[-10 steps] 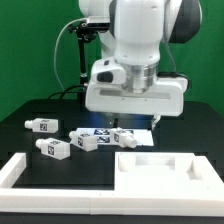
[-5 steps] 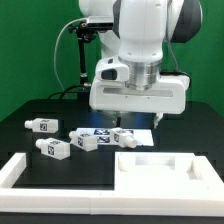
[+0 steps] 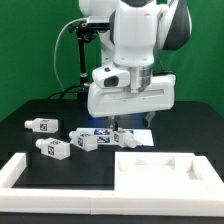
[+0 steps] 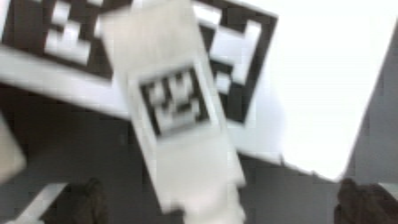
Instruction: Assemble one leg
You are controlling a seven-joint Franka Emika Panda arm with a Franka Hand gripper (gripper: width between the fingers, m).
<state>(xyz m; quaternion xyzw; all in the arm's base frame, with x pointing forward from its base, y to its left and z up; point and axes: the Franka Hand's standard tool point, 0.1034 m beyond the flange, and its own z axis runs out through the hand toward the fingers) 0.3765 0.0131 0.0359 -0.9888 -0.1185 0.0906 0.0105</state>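
Wrist view shows the leg (image 4: 178, 120) lying askew between spread fingers (image 4: 63, 203), just below centre of the exterior frame on the worktop (image 3: 190, 128); closing now could twist it or nudge the neighbouring leg (image 3: 90, 140).

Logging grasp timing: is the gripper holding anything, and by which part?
Nothing yet, it seems: the gripper is open, fingers clear on either side of one end of the leg; the wrist view is blurred.
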